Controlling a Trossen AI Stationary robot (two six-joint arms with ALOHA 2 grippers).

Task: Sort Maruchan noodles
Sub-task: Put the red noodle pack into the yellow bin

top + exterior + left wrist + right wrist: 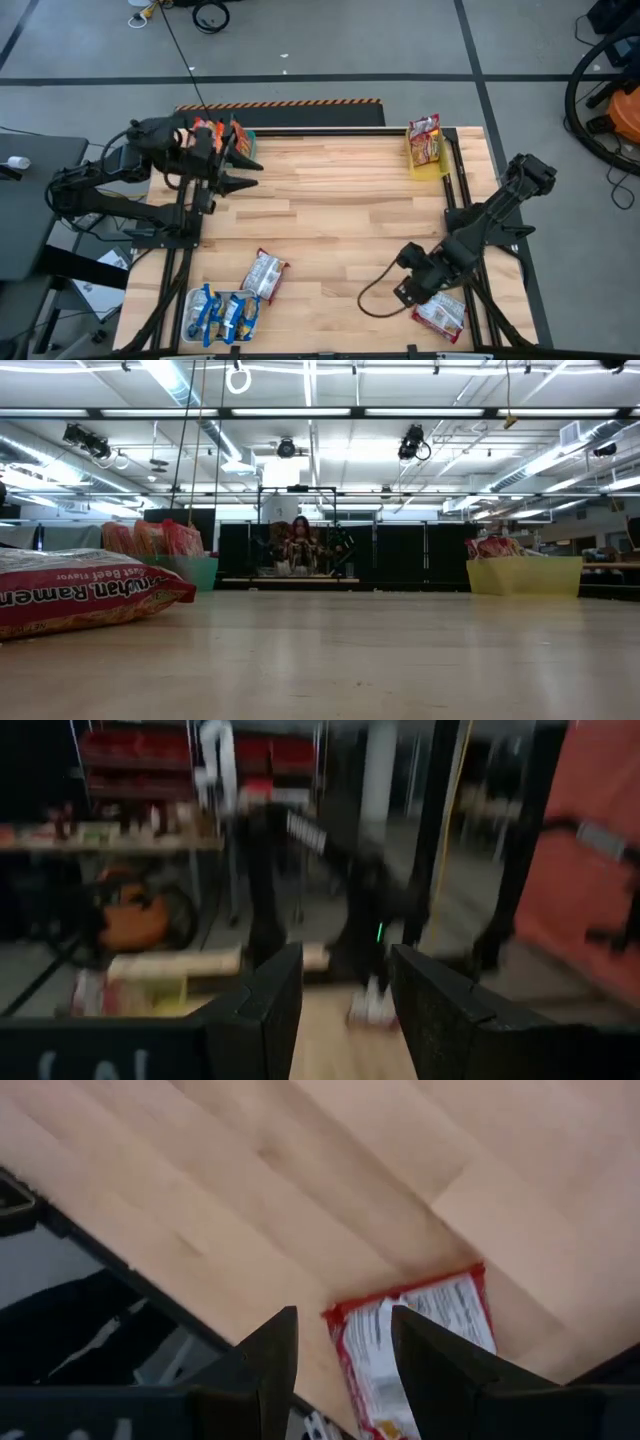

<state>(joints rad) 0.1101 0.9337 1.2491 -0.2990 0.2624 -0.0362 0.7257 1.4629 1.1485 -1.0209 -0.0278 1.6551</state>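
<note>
Red-and-white packet (420,1350) just beyond right tool (345,1370) — untouched, fingers apart.

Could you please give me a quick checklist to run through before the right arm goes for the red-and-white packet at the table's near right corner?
1. Right gripper open and empty: ok.
2. Red-and-white packet lying flat on the table: ok.
3. Gripper lined up over the packet: ok, just ahead of the fingers.
4. Packet clear of the table edge: not ok, it lies close to it.
5. Left gripper out of the way: ok, by the far left corner.
</note>
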